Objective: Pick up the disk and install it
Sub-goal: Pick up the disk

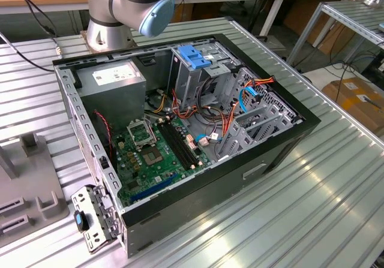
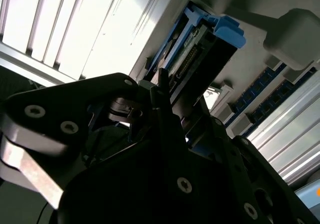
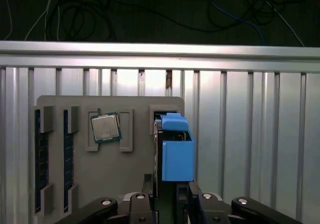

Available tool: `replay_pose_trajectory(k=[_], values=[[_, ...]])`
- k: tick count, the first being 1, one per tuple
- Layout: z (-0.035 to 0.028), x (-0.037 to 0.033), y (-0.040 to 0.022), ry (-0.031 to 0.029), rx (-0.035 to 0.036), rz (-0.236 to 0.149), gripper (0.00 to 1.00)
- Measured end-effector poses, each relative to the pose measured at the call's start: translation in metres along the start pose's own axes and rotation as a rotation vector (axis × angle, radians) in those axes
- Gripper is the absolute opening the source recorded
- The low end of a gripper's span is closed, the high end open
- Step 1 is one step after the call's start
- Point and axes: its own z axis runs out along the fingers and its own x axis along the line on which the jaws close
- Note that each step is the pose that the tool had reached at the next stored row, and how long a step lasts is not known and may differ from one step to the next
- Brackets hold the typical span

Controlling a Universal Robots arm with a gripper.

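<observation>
In both wrist views the disk stands on edge in a slot of the grey holder tray. Its blue carrier rail faces the cameras, and its connector edge shows beside the rail. My gripper straddles the near end of the disk, with a dark finger on each flat side. One fingertip lies against the disk's edge. The gripper looks shut on the disk, which still sits in the slot.
The holder tray also carries a processor chip and two memory sticks. In the exterior view an open computer case lies on the ribbed metal table, with a drive cage and blue latch, a power-supply box and a green motherboard.
</observation>
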Motion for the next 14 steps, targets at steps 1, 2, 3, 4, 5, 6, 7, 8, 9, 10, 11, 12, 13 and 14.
replay_pose_trajectory(k=[1, 2, 3, 4, 5, 6, 7, 8, 9, 10, 11, 12, 13, 14], values=[[-0.0006, 0.0000, 0.0000, 0.0000, 0.0001, 0.000, 0.35], [-0.0019, 0.0000, 0.0000, 0.0001, 0.0000, 0.000, 0.35], [-0.0028, 0.0000, 0.0000, 0.0003, 0.0000, 0.000, 0.35], [-0.0035, 0.0000, 0.0000, 0.0004, -0.0001, 0.000, 0.35], [-0.0046, 0.0000, 0.0000, 0.0008, -0.0001, 0.000, 0.35], [-0.0056, 0.0000, 0.0000, 0.0011, -0.0002, 0.000, 0.35], [-0.0067, 0.0000, 0.0000, 0.0012, -0.0001, 0.000, 0.35], [-0.0074, 0.0000, 0.0000, 0.0014, 0.0000, 0.000, 0.35], [-0.0089, 0.0000, 0.0000, 0.0016, -0.0002, 0.000, 0.35], [-0.0101, 0.0000, 0.0000, 0.0017, -0.0002, 0.000, 0.35], [-0.0122, 0.0000, 0.0000, 0.0017, -0.0002, 0.000, 0.35], [-0.0139, 0.0000, 0.0000, 0.0017, -0.0002, 0.000, 0.35], [-0.0168, 0.0000, 0.0000, 0.0018, -0.0003, 0.000, 0.35], [-0.0184, 0.0001, 0.0000, 0.0018, -0.0004, 0.000, 0.35]])
